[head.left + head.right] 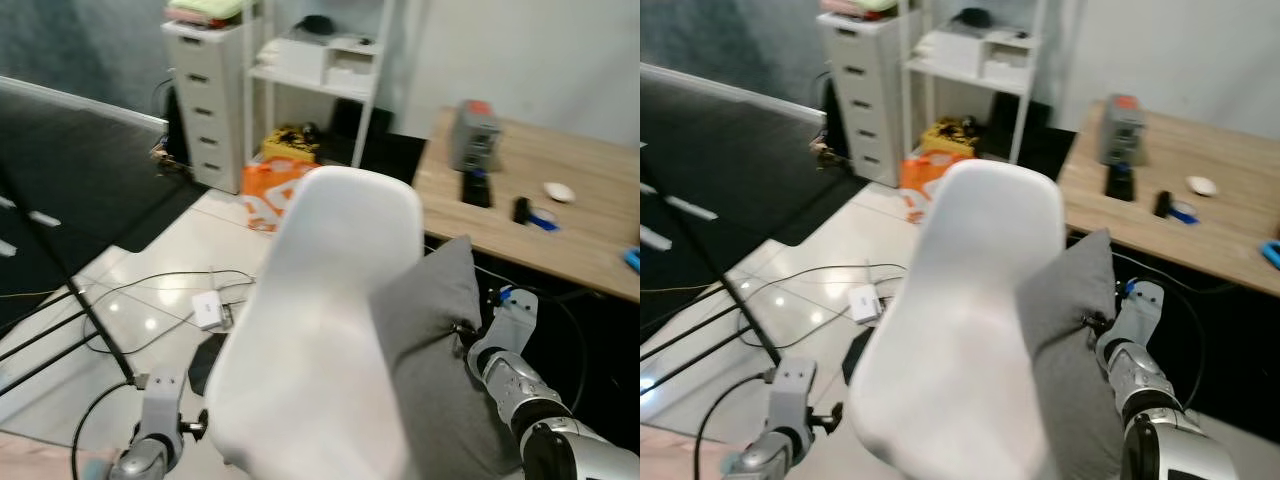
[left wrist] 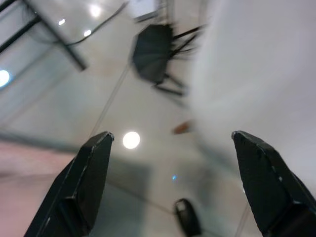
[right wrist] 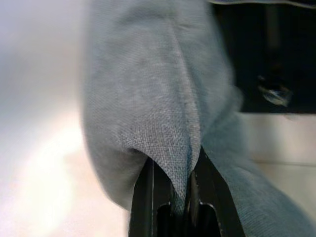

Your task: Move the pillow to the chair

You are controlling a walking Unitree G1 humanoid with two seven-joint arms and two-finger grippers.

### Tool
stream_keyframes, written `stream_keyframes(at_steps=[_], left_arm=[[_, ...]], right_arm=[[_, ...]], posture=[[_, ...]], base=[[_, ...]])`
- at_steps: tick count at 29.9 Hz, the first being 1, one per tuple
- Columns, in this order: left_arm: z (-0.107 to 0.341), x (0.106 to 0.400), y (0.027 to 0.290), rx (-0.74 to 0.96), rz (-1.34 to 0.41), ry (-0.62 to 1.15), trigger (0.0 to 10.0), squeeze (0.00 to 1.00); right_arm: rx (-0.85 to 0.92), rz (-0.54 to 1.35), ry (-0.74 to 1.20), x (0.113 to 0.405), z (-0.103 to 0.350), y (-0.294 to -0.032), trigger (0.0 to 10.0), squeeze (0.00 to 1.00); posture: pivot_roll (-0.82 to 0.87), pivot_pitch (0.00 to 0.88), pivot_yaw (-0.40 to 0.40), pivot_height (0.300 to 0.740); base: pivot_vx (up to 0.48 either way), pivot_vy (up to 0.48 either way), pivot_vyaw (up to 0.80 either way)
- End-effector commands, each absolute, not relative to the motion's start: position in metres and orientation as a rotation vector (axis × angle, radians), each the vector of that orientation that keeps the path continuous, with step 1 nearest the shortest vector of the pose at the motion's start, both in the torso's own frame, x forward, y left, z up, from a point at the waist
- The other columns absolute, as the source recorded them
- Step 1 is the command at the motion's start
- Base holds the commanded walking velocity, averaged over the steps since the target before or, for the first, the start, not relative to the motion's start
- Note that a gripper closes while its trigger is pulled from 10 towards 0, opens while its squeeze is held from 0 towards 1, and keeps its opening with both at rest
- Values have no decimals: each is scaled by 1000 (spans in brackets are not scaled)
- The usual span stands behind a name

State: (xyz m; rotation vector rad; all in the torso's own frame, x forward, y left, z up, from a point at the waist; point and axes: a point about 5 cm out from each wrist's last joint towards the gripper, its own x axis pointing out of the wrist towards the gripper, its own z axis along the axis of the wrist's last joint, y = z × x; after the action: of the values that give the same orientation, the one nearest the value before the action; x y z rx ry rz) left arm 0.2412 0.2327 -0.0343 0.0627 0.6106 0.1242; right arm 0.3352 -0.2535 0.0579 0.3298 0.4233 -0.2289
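Right gripper point(image 3: 173, 197) is clamped tight on the seam edge of the grey pillow point(image 1: 440, 370), which is pressed up against the white chair point(image 1: 320, 340). Left gripper point(image 2: 173, 192) hangs low beside the chair, fingers spread wide with nothing in them.

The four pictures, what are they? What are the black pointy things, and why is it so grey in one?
They all come from one walking robot with two silver arms. Two pictures are taken from its head, looking down at a white chair and a wooden desk. The other two come from small cameras on its wrists. The black pointy things are the fingers of the left gripper, its jaws apart over the shiny floor beside the chair. The grey picture is a grey pillow seen very close: the right gripper has its jaws pinched on the pillow's seam. From the head you can see that pillow leaning against the chair, between it and the desk.
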Motion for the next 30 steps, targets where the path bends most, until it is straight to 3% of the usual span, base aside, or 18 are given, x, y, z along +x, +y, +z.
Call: stream_keyframes(at_steps=[1,19,24,30], left_arm=[[-37,238,234,41,144,623,10000,0],[-38,237,234,51,160,639,10000,0],[-39,236,233,42,159,649,10000,0],[-40,235,232,44,155,653,10000,0]], right_arm=[[313,-199,297,352,85,-252,10000,0],[336,-299,242,364,107,-260,10000,0],[448,-191,207,378,122,-236,10000,0],[414,-150,221,382,123,-222,10000,0]], posture=[[-160,69,-46,740],[-152,76,-34,740],[-149,58,-33,740],[-140,49,-33,740]], base=[[0,0,0],[0,0,0],[0,0,0],[0,0,0]])
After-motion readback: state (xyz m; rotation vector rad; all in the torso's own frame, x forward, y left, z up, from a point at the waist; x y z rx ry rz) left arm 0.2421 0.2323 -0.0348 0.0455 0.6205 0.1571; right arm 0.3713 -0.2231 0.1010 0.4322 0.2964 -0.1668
